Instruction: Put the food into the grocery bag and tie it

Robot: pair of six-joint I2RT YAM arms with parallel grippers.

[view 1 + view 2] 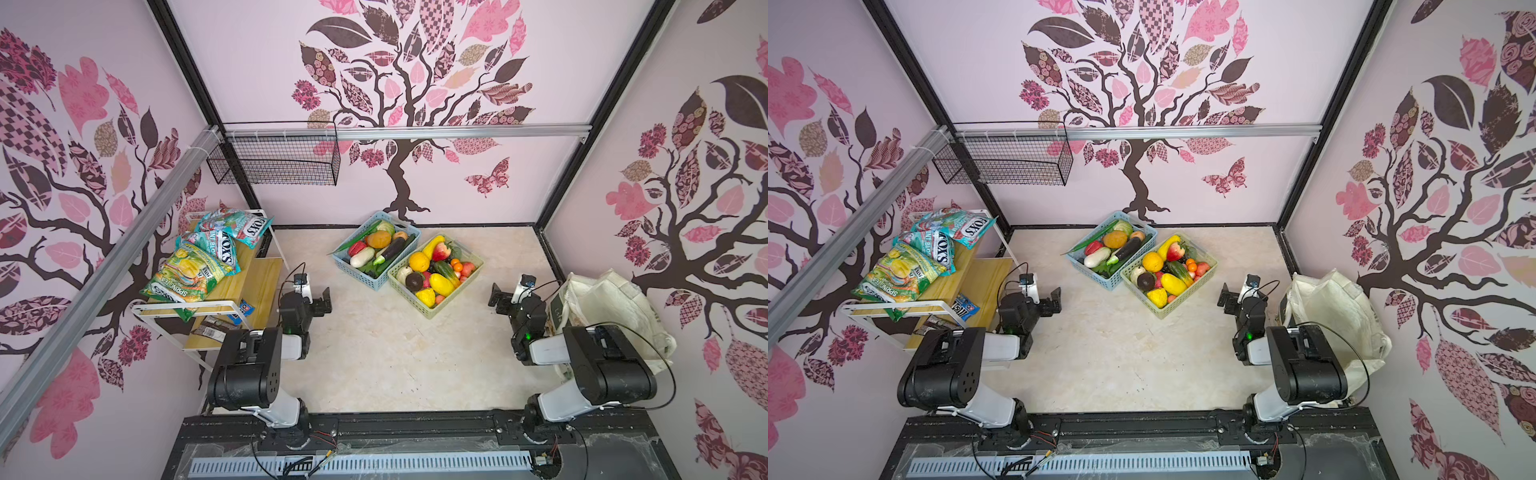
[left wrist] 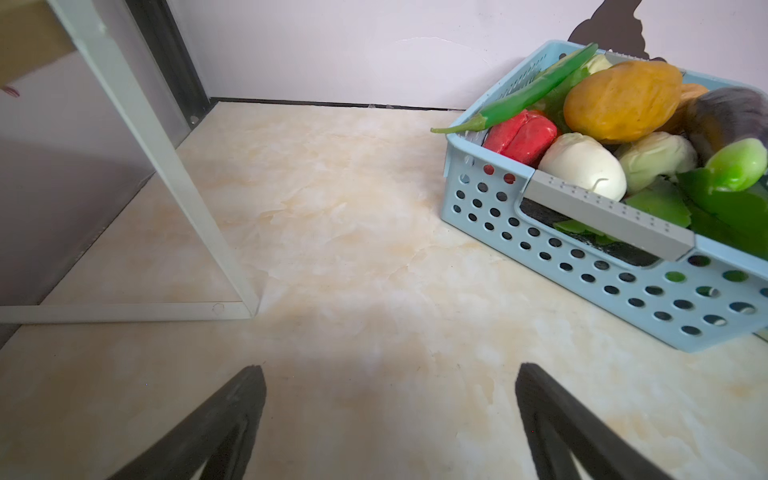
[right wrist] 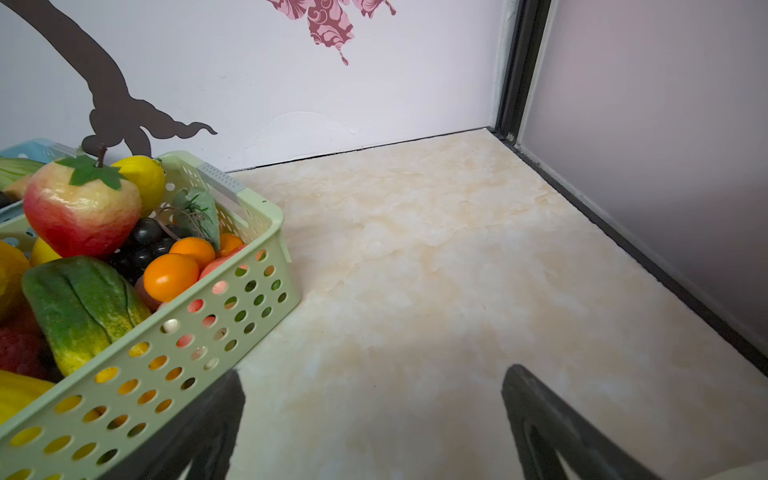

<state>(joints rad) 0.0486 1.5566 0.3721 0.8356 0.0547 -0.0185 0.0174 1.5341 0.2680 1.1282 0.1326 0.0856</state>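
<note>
Food (image 1: pixel 419 262) first: every piece of fruit and veg sits in two lattice baskets at the back of the tabletop (image 1: pixel 395 357), none of it in the bag. Light blue basket (image 2: pixel 615 286) on the left, pale green basket (image 3: pixel 174 365) on the right, the two touching along one side, both heaped.

From the left wrist view, a green chili pepper (image 2: pixel 536 89) lies across the blue basket's rim. A red pepper (image 2: pixel 521 135) and a white vegetable (image 2: pixel 582 168) are tucked just beneath it, and an orange-brown vegetable (image 2: pixel 623 102) sits on top. From the right wrist view, a red-and-yellow apple (image 3: pixel 81 216) crowns the green basket, dark grapes (image 3: pixel 145 245) and small oranges (image 3: pixel 170 276) beside it, a green cucumber (image 3: pixel 83 307) lying nearer the camera.

Grocery bag (image 1: pixel 611 303): cream canvas, slumped at the right edge of the tabletop, just beside the right arm on its outer side, well apart from both baskets.

Left hand (image 1: pixel 322 300) hangs over bare tabletop near the blue basket, jaws spread wide, nothing between them; its black fingers (image 2: pixel 232 415) frame only the marbled surface. Right hand (image 1: pixel 500 298), mirror picture: jaws wide apart, empty, near the green basket's corner, one finger (image 3: pixel 216 424) showing just beside the basket wall.

Off to the left, a wooden rack (image 1: pixel 253 286) carries the snack packets (image 1: pixel 195 266), and a black wire basket (image 1: pixel 278 166) hangs at the back wall.
</note>
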